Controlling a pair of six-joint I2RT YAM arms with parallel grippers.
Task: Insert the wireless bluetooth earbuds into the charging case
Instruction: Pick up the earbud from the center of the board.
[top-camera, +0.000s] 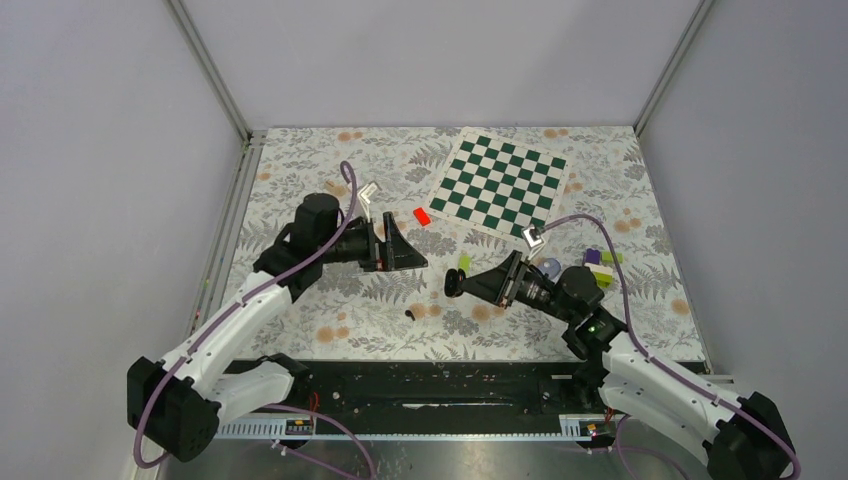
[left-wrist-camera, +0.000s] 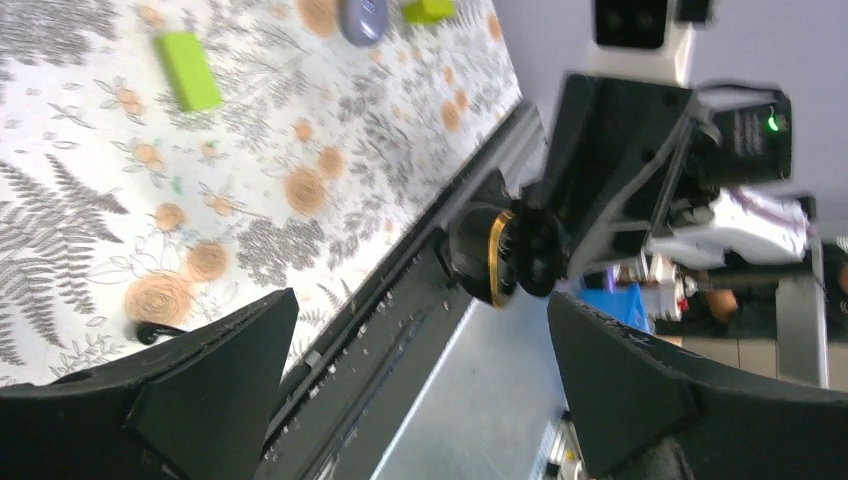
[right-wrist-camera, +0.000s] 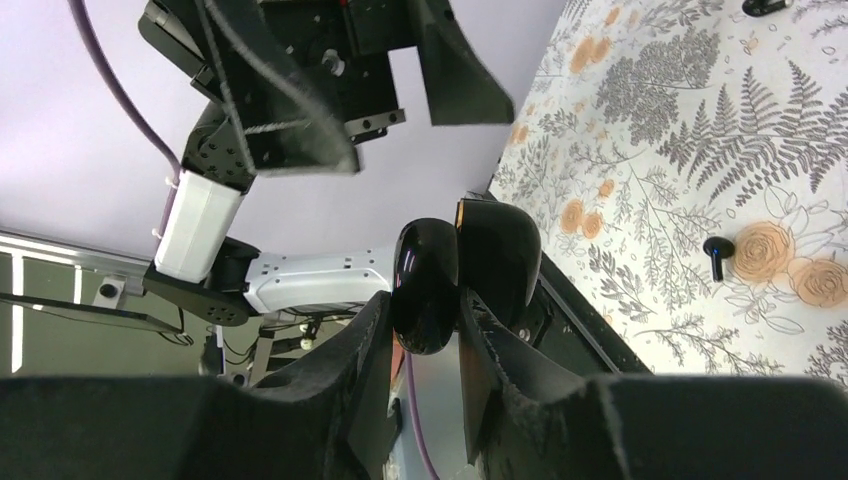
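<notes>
Closest to the lens: two black fingers (right-wrist-camera: 340, 370) of the right pincer (right-wrist-camera: 425, 310), clenched on the case (right-wrist-camera: 440, 265). Pinched across its sides, poking out past the fingertips, lifted clear of the table (top-camera: 330, 300). Glossy black, in two rounded lobes with a thin orange line along the seam. Lobes seemingly a little parted, inner face turned out of sight, so hard to say how far open.

Facing it, the left pincer (left-wrist-camera: 420, 300): released, fingers spread wide, gripping nothing. Tips aimed toward the case, a short gap between the two pincers, no contact.

Two earbuds (right-wrist-camera: 716, 255) loose on the flowered table, outside the case and in neither grip. One down below the gap between the pincers, on the side toward the arm bases. Near the left pincer's lower finger in that wrist view, off to one side of the right pincer's tips. Small, black, short stem showing.

Green block (left-wrist-camera: 187, 70) flat on the table just beyond the right pincer's tips, on the far side, apart from the case. Red block (top-camera: 421, 216) just beside the left pincer's fingers, also on the far side. Chequered board (top-camera: 500, 185) farther out past both pincers, lying askew, more toward the right pincer's side. Behind the right pincer, by its wrist, a lilac-grey rounded piece (top-camera: 550, 268) and a small cluster of green and purple blocks (top-camera: 603, 258).
</notes>
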